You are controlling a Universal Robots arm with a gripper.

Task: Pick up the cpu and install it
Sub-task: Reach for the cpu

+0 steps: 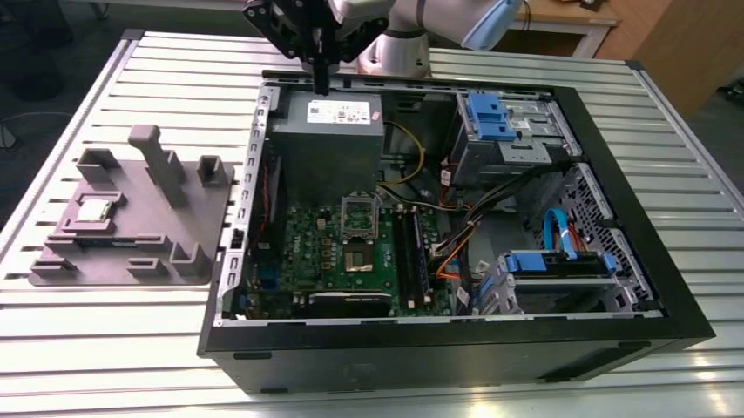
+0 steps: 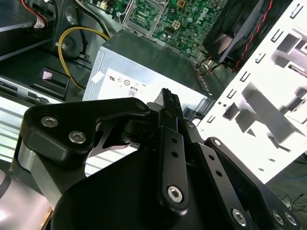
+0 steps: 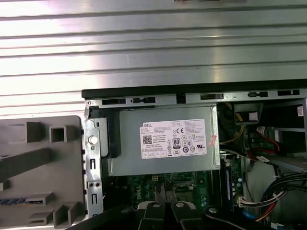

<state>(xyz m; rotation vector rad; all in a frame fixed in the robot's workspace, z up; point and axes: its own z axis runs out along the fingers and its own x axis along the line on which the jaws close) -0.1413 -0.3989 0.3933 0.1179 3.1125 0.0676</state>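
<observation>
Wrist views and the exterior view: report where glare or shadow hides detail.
In the second wrist view, the case's slotted edge and the fixture beyond it wash out to near white; in the first wrist view, bright glare bands run along the slatted table, yet the power supply label is free of glare; in the exterior view, the table glares in places and parts of the case interior are in dark shadow.
</observation>
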